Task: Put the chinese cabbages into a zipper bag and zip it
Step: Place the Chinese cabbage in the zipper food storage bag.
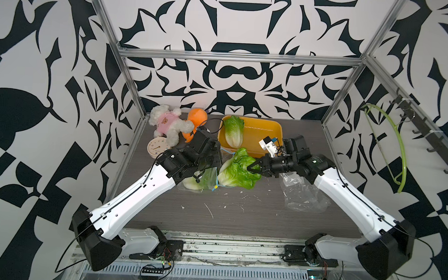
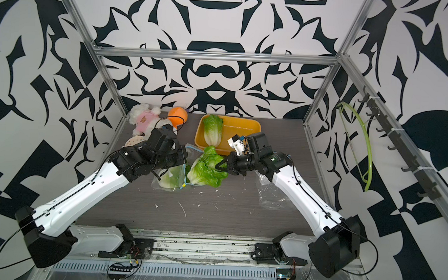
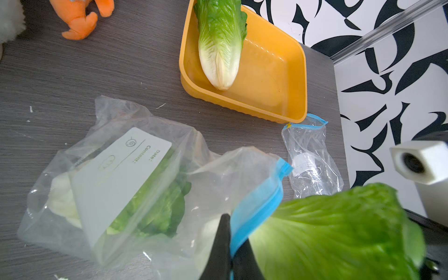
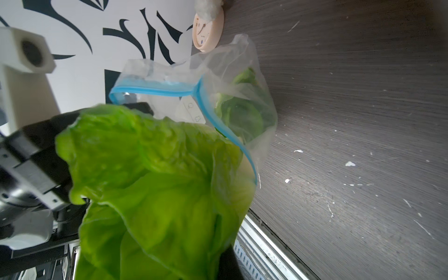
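We are about a third through. One cabbage (image 3: 155,211) already lies inside the zipper bag (image 3: 116,179). The left gripper (image 3: 231,232) is closed on the bag's blue zip rim (image 3: 261,201) and holds the mouth up. The right gripper (image 1: 253,168) is clamped on the leafy end of the second cabbage (image 1: 238,170), with its pale base at the mouth. The wrist views are crowded with leaf, so we judge it only just inside.

The third cabbage (image 1: 233,132) waits in the yellow tray (image 1: 265,129), and no zipping has begun.

Room is tight at the back, where the tray sits just beside the bag's mouth. The plush toys (image 1: 165,124) crowd the far corner behind the left arm, and a spare bag (image 1: 304,195) lies under the right arm. The front of the counter (image 1: 240,215) is bare, so we would work there.
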You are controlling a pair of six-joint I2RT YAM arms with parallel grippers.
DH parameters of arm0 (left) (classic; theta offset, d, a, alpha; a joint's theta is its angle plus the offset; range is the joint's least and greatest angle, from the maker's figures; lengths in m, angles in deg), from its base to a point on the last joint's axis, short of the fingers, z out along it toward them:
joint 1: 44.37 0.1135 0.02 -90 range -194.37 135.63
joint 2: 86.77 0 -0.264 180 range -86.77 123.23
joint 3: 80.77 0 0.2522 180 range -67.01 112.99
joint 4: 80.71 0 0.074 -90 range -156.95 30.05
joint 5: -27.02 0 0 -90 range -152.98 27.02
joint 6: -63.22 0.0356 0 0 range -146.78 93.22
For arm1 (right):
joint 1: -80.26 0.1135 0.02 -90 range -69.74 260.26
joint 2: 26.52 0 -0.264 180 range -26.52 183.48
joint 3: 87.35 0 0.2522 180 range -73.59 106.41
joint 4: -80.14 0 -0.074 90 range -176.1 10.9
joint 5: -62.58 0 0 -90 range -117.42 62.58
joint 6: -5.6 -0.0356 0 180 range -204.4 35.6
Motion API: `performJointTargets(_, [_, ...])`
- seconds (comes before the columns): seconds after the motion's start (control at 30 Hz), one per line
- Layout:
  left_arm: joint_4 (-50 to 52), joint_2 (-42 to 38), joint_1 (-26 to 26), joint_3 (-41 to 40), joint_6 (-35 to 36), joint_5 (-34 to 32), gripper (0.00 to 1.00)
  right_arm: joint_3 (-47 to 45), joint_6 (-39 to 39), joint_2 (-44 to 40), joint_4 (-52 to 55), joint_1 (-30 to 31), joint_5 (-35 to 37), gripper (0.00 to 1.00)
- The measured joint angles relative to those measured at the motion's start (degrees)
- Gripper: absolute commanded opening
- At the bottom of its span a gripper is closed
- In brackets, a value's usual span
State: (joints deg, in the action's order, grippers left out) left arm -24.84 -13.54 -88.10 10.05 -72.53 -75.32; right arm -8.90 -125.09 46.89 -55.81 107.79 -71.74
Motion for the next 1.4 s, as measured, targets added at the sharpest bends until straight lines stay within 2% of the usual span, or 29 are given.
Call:
performJointTargets(0.17, [-0.04,1.86,-0.02,2.19,1.75,-0.02,0.0,2.38,-0.11,2.67,-0.24,1.9,1.6,0.0])
performJointTargets(0.43, [0.52,1.79,-0.02,3.41,3.93,0.81,0.0,2.99,-4.96,6.21,-3.67,3.04,1.57,0.0])
performJointTargets(0.53, [0.66,0.57,-0.02,3.3,4.37,0.79,0.0,3.45,-5.14,6.93,-2.86,3.21,2.54,0.0])
performJointTargets(0.8, [0.92,-4.92,0.0,2.21,5.33,-0.07,0.0,4.72,-12.28,6.29,-7.58,3.32,2.14,0.0])
performJointTargets(0.97, [0.7,-5.46,0.0,1.57,5.53,-0.28,0.0,4.85,-16.2,5.27,-9.03,4.2,2.64,0.0])
performJointTargets(1.23, [-1.62,-5.46,0.04,0.5,4.44,-0.09,0.0,5.55,-18.56,5.68,-9.66,7.96,5.88,0.0])
performJointTargets(1.4, [-2.51,-5.44,0.04,-0.11,3.65,-0.07,0.0,7.78,-14.1,6.43,-3.32,9.62,11.06,0.0])
